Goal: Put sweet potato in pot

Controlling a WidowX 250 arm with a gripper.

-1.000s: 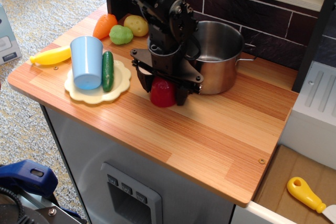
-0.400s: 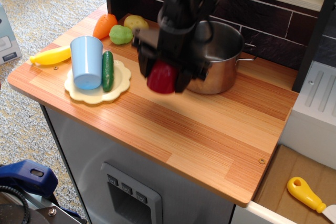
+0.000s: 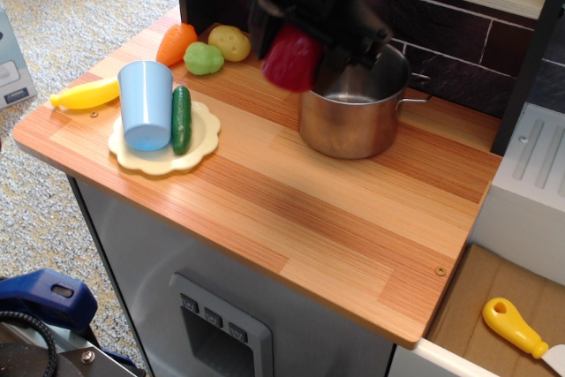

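Lifted off the counter since a second ago, my gripper (image 3: 293, 57) clasps the glossy deep-red plastic sweet potato (image 3: 290, 61) in the air, just left of the shiny steel pot (image 3: 353, 125); I judge release comes next.

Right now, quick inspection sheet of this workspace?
Surface: wooden counter, front half bare.
Job's things: sweet potato held in the air, left of the pot rim, not yet inside; pot upright at the back.
Clutter: blue cup and cucumber on a cream plate; banana, carrot, green toy, tan potato.
Grippers: gripper, jaws shut on the sweet potato; blurred.
Cables: black ones at lower left and by the gripper.
Surroundings: brick backsplash, carpet, yellow tool lower right.
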